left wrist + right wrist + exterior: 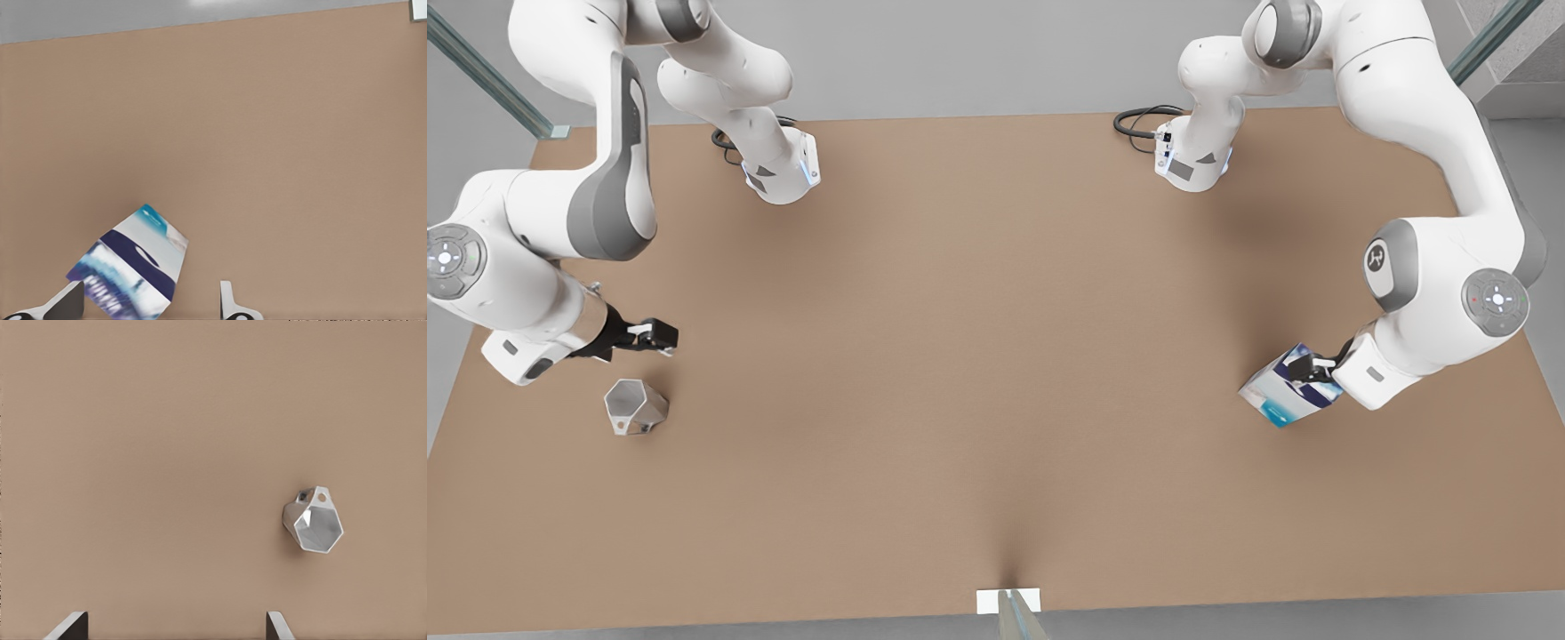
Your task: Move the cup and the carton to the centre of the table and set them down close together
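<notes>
The silver faceted cup [636, 407] stands on the light brown table [996, 356] near the front view's left edge. My right gripper [660, 336] hovers just behind it, open, and the cup [313, 528] lies off to one side of its fingers [70, 623], not between them. At the front view's right, the white, dark blue and teal carton [1288, 389] sits under my left gripper [1316, 366]. That gripper [147, 303] is open, with the carton [130, 267] between its spread fingers [227, 300], nearer one finger.
Both arms' white bases [783, 173] [1192, 160] stand at the table's far side with black cables. A small white tab [1009, 602] sits at the middle of the near edge. Bare tabletop stretches between the cup and the carton.
</notes>
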Action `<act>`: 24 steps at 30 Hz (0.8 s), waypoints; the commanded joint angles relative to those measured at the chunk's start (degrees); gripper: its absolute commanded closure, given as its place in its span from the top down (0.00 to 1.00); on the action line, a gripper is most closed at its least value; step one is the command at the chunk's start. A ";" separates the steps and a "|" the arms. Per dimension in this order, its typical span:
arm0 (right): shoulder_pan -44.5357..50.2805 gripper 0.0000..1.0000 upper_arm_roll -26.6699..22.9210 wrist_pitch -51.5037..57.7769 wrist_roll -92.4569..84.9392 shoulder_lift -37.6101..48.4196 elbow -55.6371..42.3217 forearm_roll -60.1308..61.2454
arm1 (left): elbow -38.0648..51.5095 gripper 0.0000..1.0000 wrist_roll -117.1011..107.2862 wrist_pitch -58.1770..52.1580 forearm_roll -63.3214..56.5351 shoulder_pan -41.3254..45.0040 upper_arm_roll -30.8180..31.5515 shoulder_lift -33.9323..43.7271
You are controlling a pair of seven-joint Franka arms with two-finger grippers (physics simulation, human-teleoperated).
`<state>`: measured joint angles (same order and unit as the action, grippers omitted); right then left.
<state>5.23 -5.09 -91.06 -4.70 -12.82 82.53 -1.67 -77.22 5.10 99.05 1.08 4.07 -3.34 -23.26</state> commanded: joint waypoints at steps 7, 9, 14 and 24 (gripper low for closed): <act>-6.37 1.00 0.08 -11.06 -0.75 -0.80 11.42 -0.26 | -0.04 1.00 -0.26 -0.27 -0.11 -0.03 -0.18 -1.35; -8.31 1.00 -0.01 -14.49 0.04 -0.89 16.70 -0.18 | -0.13 1.00 -0.61 -0.35 -0.11 -0.03 -0.18 -1.35; -10.68 1.00 0.08 -23.19 -0.75 -1.06 25.49 0.26 | -0.21 1.00 -0.70 -0.79 -0.02 -0.03 -0.26 -2.14; -12.79 1.00 -0.09 -47.89 -11.83 -5.72 34.10 -0.18 | -0.04 1.00 -0.62 -0.62 -0.11 -0.12 -0.35 -3.81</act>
<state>-7.56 -5.18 -138.93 -16.49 -18.71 116.69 -1.85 -77.34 4.53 98.44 0.99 3.93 -3.69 -27.15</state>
